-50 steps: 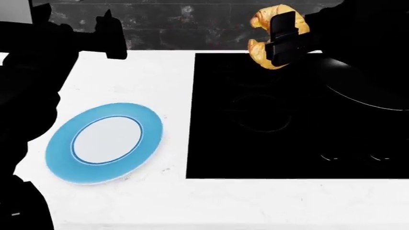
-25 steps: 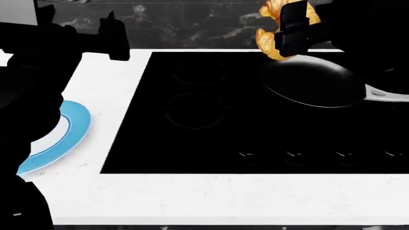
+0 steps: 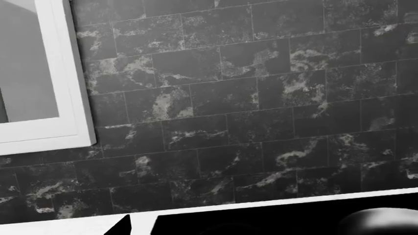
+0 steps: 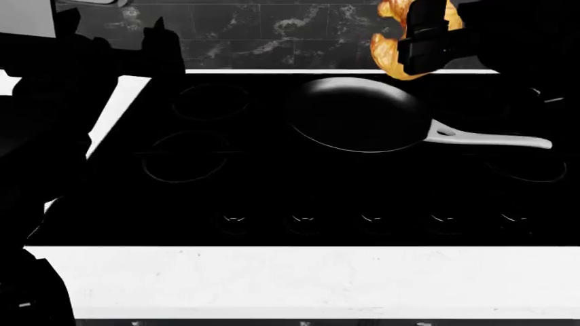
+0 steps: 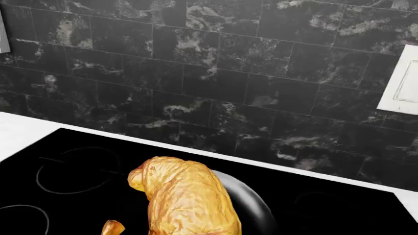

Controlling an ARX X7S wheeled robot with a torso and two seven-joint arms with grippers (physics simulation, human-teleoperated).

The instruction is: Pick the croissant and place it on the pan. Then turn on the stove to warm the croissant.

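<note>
The croissant (image 4: 392,49) is clamped between the closed fingers of the right gripper (image 4: 426,41) and is held in the air above the far right rim of the pan (image 4: 358,115). The pan is seated on the stove (image 4: 272,183), handle toward the right. The left gripper (image 4: 161,47) is raised left of the pan; its opening cannot be judged.

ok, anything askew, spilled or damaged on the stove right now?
Nothing stands out. The round black frying pan sits flat on the glossy black glass cooktop, its grey handle pointing right. The golden crescent croissant is held intact in the right hand, above the pan's far rim. No spills visible.
</note>
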